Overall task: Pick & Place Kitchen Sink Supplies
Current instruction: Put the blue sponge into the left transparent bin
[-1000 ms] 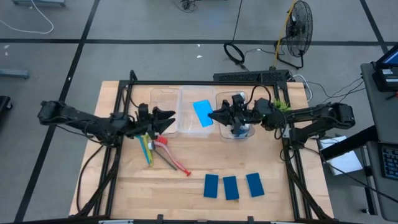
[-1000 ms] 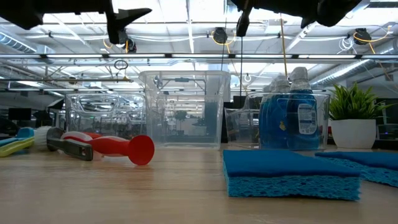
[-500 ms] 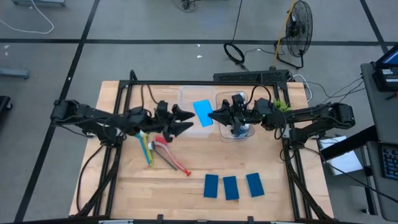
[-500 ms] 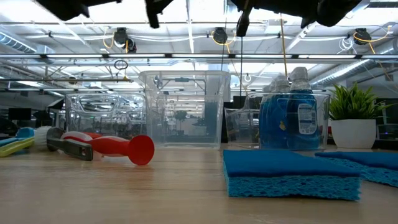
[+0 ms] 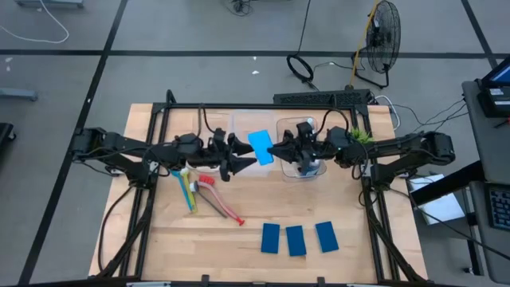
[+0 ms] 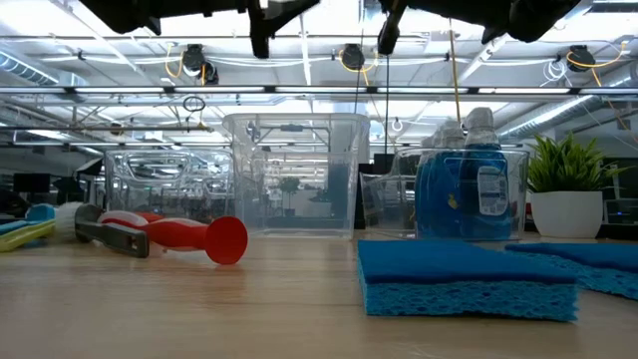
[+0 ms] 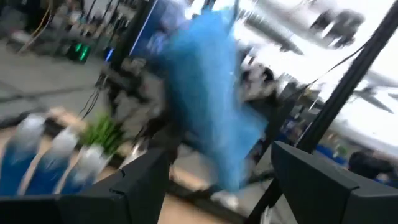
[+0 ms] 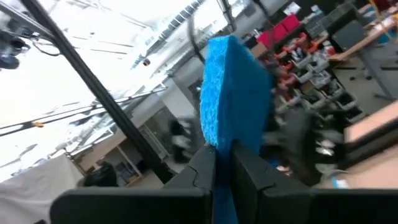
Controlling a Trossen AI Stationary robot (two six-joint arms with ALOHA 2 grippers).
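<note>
While right gripper point(image 5: 273, 150) pinches sponge point(image 5: 260, 146), left gripper point(image 5: 243, 157) gapes beside.

You see a grey concrete floor point(image 5: 199, 32) crossed by dark lines around the wooden table point(image 5: 159, 255). A standing fan point(image 5: 384, 32) and coiled cables point(image 5: 301, 68) lie beyond its far edge. Bright ceiling lights point(image 6: 299, 55) hang over the room behind.
</note>
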